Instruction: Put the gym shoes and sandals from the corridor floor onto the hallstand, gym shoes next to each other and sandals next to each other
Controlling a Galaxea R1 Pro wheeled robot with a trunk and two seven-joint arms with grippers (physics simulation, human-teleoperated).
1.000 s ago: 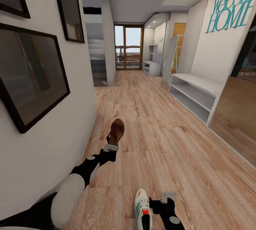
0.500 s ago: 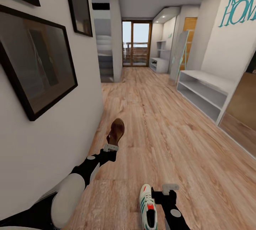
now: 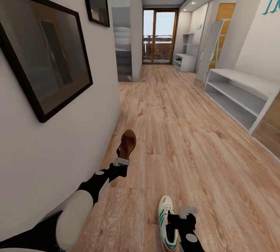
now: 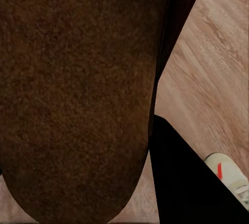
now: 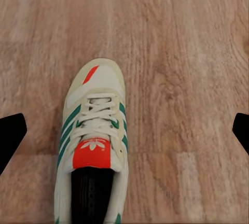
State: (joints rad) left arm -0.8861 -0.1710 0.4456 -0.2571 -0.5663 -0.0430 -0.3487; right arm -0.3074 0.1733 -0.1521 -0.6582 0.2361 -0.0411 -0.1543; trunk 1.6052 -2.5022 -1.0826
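My left gripper [image 3: 123, 155] is shut on the heel end of a brown sandal [image 3: 127, 144], held above the wood-plank corridor floor [image 3: 175, 135] close to the left wall. The sandal's sole [image 4: 78, 89] looms right in front of the left wrist camera. A white gym shoe [image 3: 168, 226] with green stripes and a red tongue patch lies on the floor at the bottom of the head view. My right gripper [image 3: 186, 213] hangs open just beside and above it, fingers spread wide around the shoe [image 5: 93, 141] without touching. The pale grey hallstand [image 3: 186, 60] stands far down the corridor on the right.
A plain white low shelf unit [image 3: 241, 100] lines the right wall. A tall mirror [image 3: 210, 49] leans beyond it. The left wall [image 3: 46, 158] with framed pictures is close to my left arm. A glass door [image 3: 159, 36] closes the corridor's far end.
The camera has swung, so the corridor and the gym shoe have slid right in the picture. The left gripper keeps the sandal; the right stays open by the shoe.
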